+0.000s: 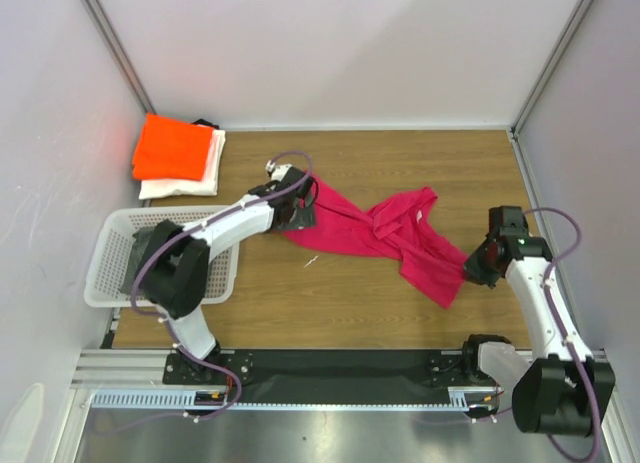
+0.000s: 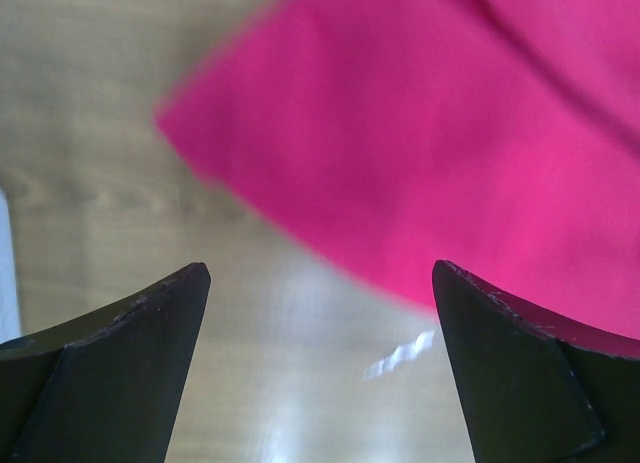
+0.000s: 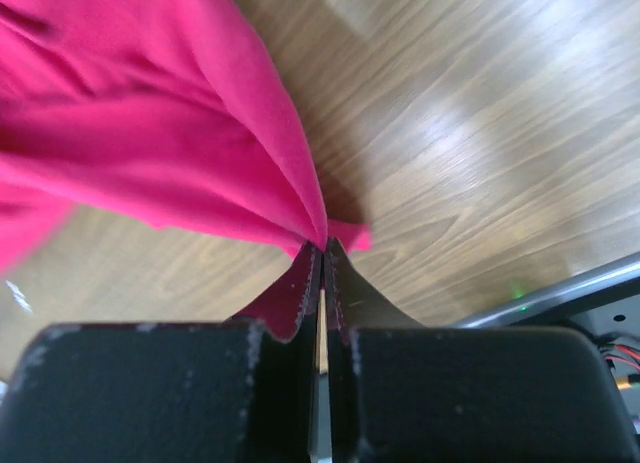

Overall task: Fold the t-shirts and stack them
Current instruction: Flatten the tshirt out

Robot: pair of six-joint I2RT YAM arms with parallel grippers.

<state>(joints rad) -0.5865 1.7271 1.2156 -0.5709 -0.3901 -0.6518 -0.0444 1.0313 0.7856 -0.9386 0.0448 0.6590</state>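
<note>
Arms at work on a crumpled pink t-shirt (image 1: 375, 233), which lies stretched and twisted across the middle of the wooden surface (image 1: 330, 303). The right hand (image 1: 472, 270), fingers pressed together, pinches a corner of the pink t-shirt at its near right end, where the cloth gathers into folds. At the pink t-shirt's opposite end the left hand (image 1: 298, 211) is spread wide and holds nothing, one fingertip over the cloth's edge and the other over bare wood just beside it. Well apart from the pink t-shirt, beyond that same end in the far corner, an orange t-shirt (image 1: 175, 148) sits folded atop a folded white t-shirt (image 1: 190, 186). A white basket (image 1: 100, 283) stands off that end too, toward the near edge.
</note>
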